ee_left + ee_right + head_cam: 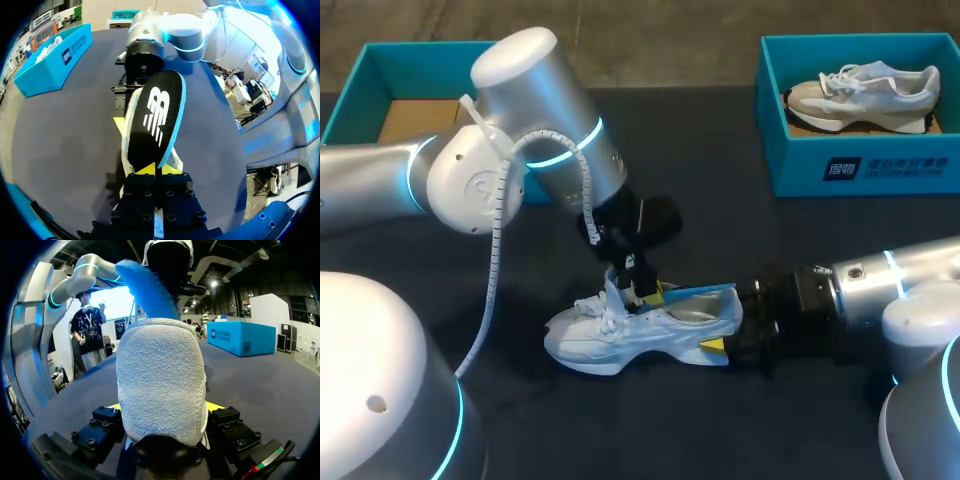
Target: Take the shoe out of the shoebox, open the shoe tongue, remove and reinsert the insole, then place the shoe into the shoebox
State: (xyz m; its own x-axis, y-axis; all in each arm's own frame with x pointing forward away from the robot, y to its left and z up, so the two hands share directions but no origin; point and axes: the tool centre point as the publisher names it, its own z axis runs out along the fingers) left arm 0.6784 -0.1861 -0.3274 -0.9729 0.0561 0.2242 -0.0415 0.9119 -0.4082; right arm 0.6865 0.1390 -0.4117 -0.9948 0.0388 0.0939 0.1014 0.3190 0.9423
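On the dark table (720, 200) stand two teal boxes: the left box (350, 100) well behind the left gripper (157, 169), and the right box (860, 165), holding a second shoe (865, 92), well beyond the right gripper (162, 407). A white shoe (620, 340) lies on its sole between the two grippers. The right gripper's fingers are clamped on its heel from both sides. The left gripper hangs over the laces, its fingers pinched on one end of the insole (157, 120). The insole runs ahead of those fingers, tilted above the shoe's opening, towards the heel and the right gripper.
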